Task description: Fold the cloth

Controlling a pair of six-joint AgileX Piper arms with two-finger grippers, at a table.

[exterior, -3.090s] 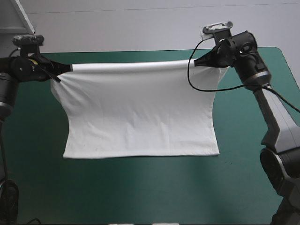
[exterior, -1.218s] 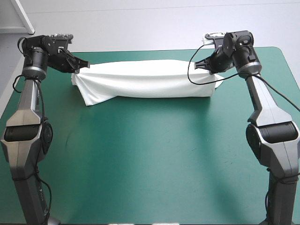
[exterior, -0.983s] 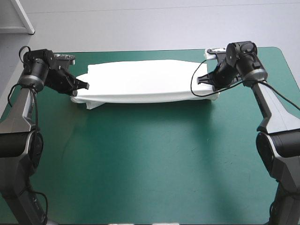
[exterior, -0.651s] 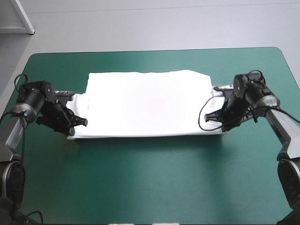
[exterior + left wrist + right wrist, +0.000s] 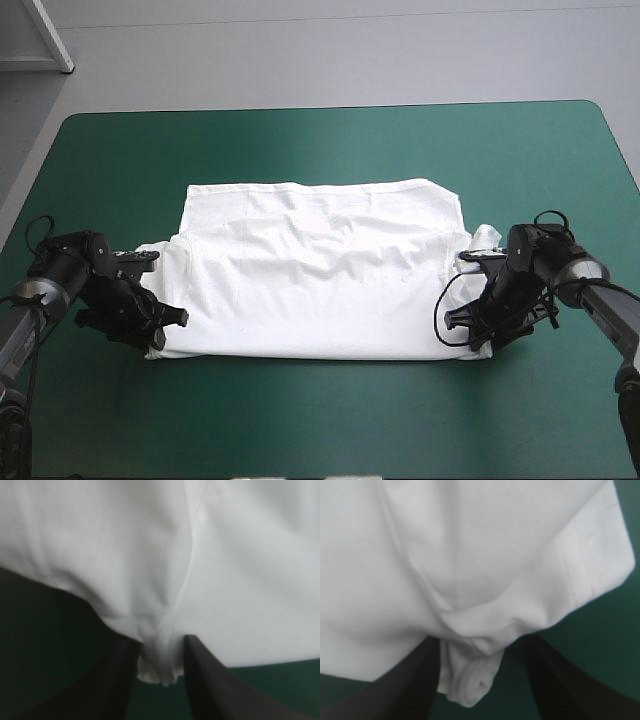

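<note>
**Soft cloth lying in a wide fold, one gripper at each near corner**

The cloth lies flat on the teal-green table cover (image 5: 320, 430), about mid-table, doubled over itself into a broad band with a loose bit of cloth poking out at each end. The left gripper (image 5: 160, 646) sits at the near left corner, set narrow, with a small bunch of hem pinched between its black fingers. The right gripper (image 5: 482, 647) sits at the near right corner with its fingers (image 5: 560, 685) wider apart. A rolled lump of cloth lies between them against one finger, with bare cover showing beside the other, so that hold looks loose.

The fabric seems light, limp and without any stiffness: it sags, creases and keeps no shape of its own. Stacked layers probably slide over one another easily. The best holds are likely the corners and hems, pinching every layer together. Both arms should keep the edge taut between them, or a fold may drag out of line. There is little chance of damage.
</note>
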